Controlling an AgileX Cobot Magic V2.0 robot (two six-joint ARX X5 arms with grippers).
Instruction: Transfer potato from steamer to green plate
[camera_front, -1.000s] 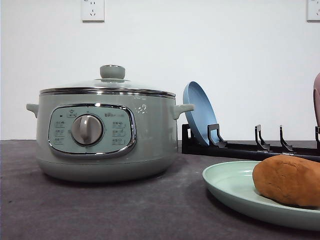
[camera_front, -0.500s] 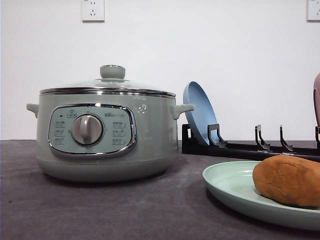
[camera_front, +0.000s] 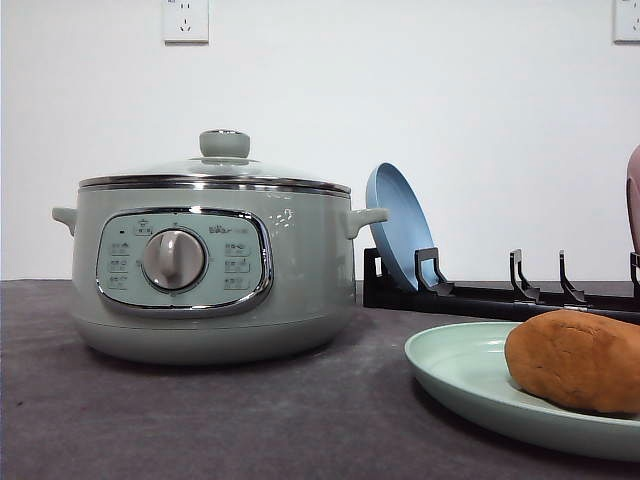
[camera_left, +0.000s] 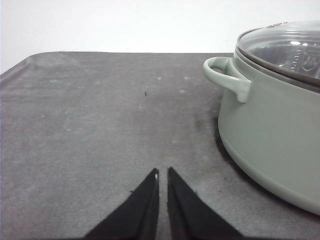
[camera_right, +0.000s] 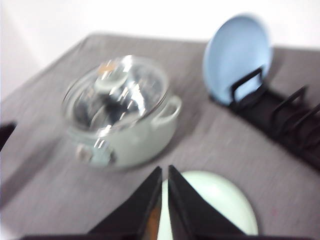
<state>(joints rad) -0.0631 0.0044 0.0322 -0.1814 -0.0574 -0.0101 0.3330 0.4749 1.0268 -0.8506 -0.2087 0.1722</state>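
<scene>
The orange-brown potato (camera_front: 577, 359) lies on the pale green plate (camera_front: 455, 375) at the front right of the table. The sage-green steamer (camera_front: 205, 265) stands at the left with its glass lid (camera_front: 224, 165) on. My left gripper (camera_left: 163, 173) is shut and holds nothing, low over the grey mat beside the steamer's side handle (camera_left: 227, 76). My right gripper (camera_right: 164, 171) is shut and holds nothing, high above the green plate (camera_right: 220, 200), with the steamer (camera_right: 122, 112) beyond it. A sliver of orange shows between its fingers.
A black dish rack (camera_front: 500, 295) stands at the back right and holds an upright blue plate (camera_front: 398, 225). A pinkish-brown plate's edge (camera_front: 633, 195) shows at the far right. Grey mat (camera_front: 200, 420) covers the table in front of the steamer.
</scene>
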